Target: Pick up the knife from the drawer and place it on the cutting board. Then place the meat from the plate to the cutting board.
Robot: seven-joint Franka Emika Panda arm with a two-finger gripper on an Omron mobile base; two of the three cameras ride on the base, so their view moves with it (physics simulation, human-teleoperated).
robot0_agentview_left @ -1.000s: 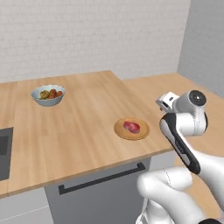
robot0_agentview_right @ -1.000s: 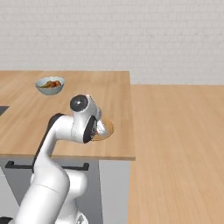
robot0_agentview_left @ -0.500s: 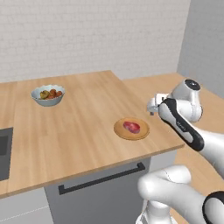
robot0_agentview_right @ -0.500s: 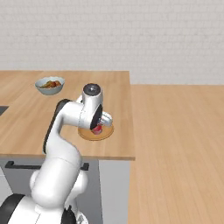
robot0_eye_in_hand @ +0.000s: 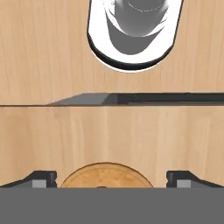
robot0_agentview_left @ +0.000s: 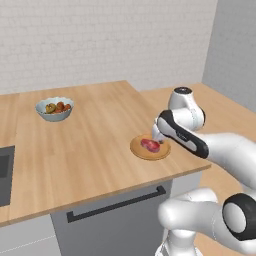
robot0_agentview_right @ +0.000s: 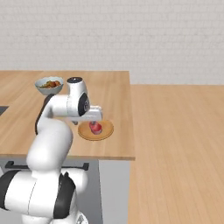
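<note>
The pinkish-red meat [robot0_agentview_left: 150,145] [robot0_agentview_right: 95,127] lies on the round tan plate [robot0_agentview_left: 138,150] [robot0_agentview_right: 105,133] near the counter's front right corner. My gripper [robot0_agentview_left: 156,139] [robot0_agentview_right: 89,122] hangs open just above the plate's edge, pointing down, holding nothing. In the hand view the gripper [robot0_eye_in_hand: 112,179] stands wide, with the plate [robot0_eye_in_hand: 106,175] rising between its fingertips [robot0_eye_in_hand: 41,178]. The knife and the cutting board are out of view.
A pale bowl of fruit [robot0_agentview_left: 54,108] [robot0_agentview_right: 48,84] stands at the back left of the wooden counter [robot0_agentview_left: 85,145]. Below the counter's front edge is a grey panel with a long black bar handle [robot0_agentview_left: 116,204]. A dark sink edge [robot0_agentview_left: 4,175] lies at far left.
The arm has swung in from the right of the counter to above the plate. The jaws stayed open. Plate, meat and bowl have not moved.
</note>
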